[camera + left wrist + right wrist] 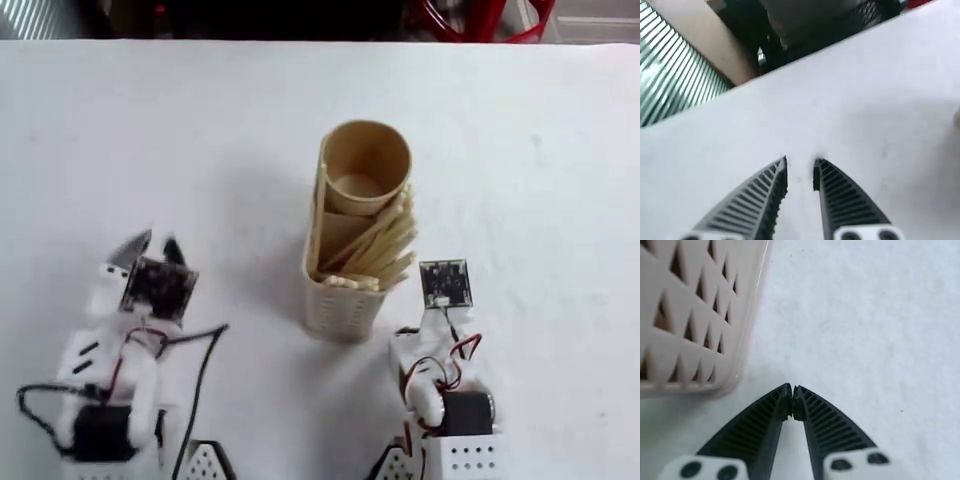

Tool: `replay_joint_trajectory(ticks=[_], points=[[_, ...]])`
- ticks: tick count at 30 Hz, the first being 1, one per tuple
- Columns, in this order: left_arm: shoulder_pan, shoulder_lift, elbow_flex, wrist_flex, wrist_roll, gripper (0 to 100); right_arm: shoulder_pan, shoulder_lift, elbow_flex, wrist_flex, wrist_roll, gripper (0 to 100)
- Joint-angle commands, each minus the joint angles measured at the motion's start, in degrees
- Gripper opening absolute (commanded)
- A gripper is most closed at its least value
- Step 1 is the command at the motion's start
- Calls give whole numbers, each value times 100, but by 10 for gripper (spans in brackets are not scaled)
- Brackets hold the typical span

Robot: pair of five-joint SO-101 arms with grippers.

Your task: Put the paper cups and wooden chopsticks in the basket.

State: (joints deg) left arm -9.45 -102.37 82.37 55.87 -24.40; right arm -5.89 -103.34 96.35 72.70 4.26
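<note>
A white latticed basket (343, 308) stands in the middle of the table. Stacked paper cups (366, 166) stand upright in it, mouth facing up toward the camera, and a bundle of wooden chopsticks (378, 252) rests in its near half, their tips over the right rim. My left gripper (150, 247) is at the lower left, well apart from the basket; its fingers (771, 186) are slightly open over bare table, with nothing between them. My right gripper (792, 396) is shut and empty, just beside the basket wall (695, 315), near the basket's front right corner.
The white table (520, 170) stretches wide on both sides of the basket. Both arm bases and their cables (205, 355) sit at the front edge. A slatted panel (670, 85) and dark furniture lie beyond the far table edge.
</note>
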Motion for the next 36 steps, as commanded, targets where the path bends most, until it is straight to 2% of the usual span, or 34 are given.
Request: replay_joint_trajectory(ticks=[1, 3, 6, 13, 16, 20, 36], points=[[-321, 22, 1204, -642, -88, 105, 48, -13, 53, 22, 9, 19], [-426, 40, 1468, -835, -70, 103, 48, -13, 53, 22, 9, 19], [-699, 127, 1477, -387, -88, 105, 48, -13, 53, 22, 9, 19], [-857, 127, 1486, -141, -79, 103, 48, -13, 53, 22, 9, 19], [-857, 127, 1486, 448, -79, 103, 48, -13, 53, 22, 9, 19], [-857, 101, 1486, 1635, -79, 103, 48, -13, 53, 22, 9, 19], [-848, 57, 1486, 1662, -79, 103, 48, -13, 53, 22, 9, 19]])
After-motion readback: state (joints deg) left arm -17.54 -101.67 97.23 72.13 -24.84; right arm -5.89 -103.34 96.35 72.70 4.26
